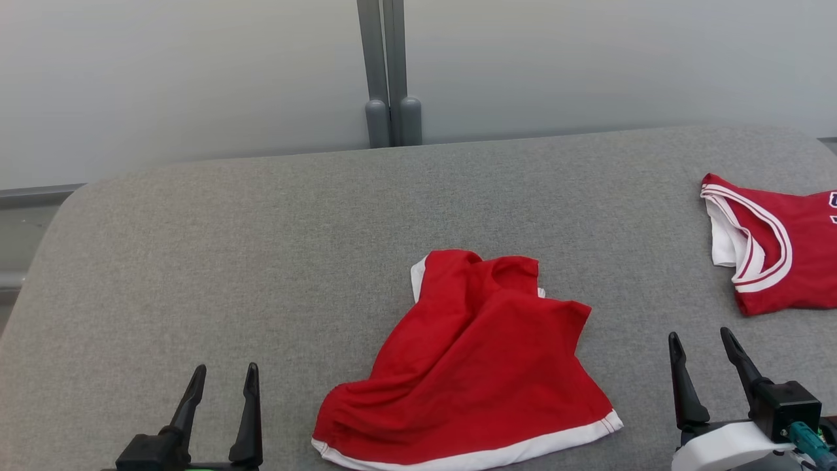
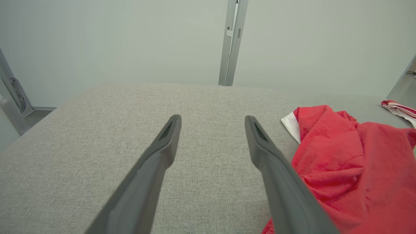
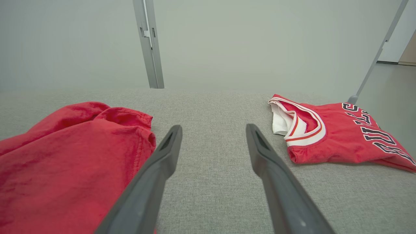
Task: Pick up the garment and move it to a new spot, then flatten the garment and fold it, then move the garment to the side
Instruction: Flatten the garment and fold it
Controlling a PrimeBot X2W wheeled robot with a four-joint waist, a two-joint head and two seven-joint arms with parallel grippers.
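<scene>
While a folded jersey (image 1: 781, 261) lies beyond the open right gripper (image 1: 700, 335), the crumpled garment (image 1: 484, 366) between it and the open left gripper (image 1: 225, 369) seemingly awaits every step.

1. A grey fabric-covered table (image 1: 261, 261) with rounded far corners stretches across the head view, bare from 9 to 12 o'clock.
2. A red garment (image 1: 477, 373) lies crumpled on it just past centre toward 6 o'clock. A white band runs along its near hem, and a scrap of white shows at its 11 o'clock corner.
3. A red jersey (image 1: 785, 255) lies folded flat at 3 o'clock, well apart from the garment and cut by the picture's edge. Its striped white neckline faces 9 o'clock, and its black, white-outlined lettering faces up.
</scene>
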